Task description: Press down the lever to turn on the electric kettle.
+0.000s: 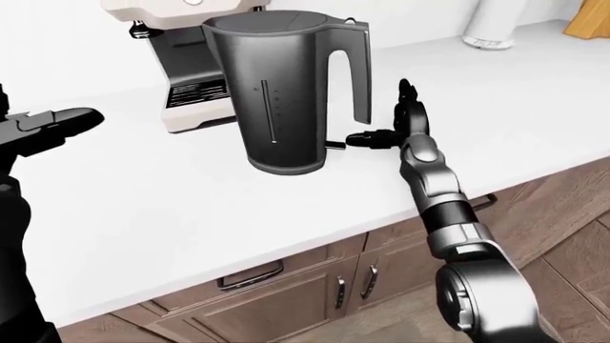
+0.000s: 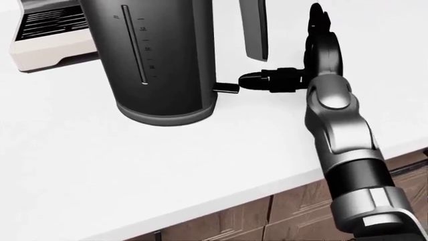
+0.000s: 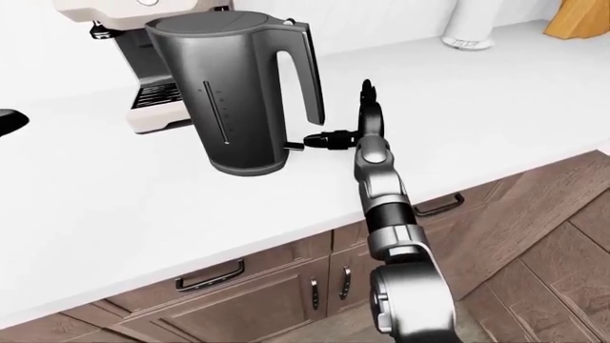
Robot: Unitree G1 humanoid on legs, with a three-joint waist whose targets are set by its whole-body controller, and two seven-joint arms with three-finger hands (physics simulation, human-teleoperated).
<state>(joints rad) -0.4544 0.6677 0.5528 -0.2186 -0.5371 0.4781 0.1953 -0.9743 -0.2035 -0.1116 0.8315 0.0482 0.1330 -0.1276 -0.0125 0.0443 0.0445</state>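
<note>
A dark grey electric kettle (image 1: 277, 93) stands upright on the white counter (image 1: 191, 207). Its handle faces the view's right. Its small black lever (image 2: 227, 87) sticks out at the base under the handle. My right hand (image 1: 380, 114) is open to the right of the kettle. One finger (image 2: 264, 80) points left, with its tip against the lever's outer end and slightly above it. The other fingers (image 2: 315, 22) point up beside the handle. My left hand (image 1: 57, 121) hovers open at the view's left edge, well apart from the kettle.
A cream and black coffee machine (image 1: 181, 71) stands close behind the kettle on its left. A white cylinder (image 1: 491, 25) and a wooden block (image 1: 591, 18) sit at the top right. Wooden cabinet doors with handles (image 1: 286, 286) are below the counter edge.
</note>
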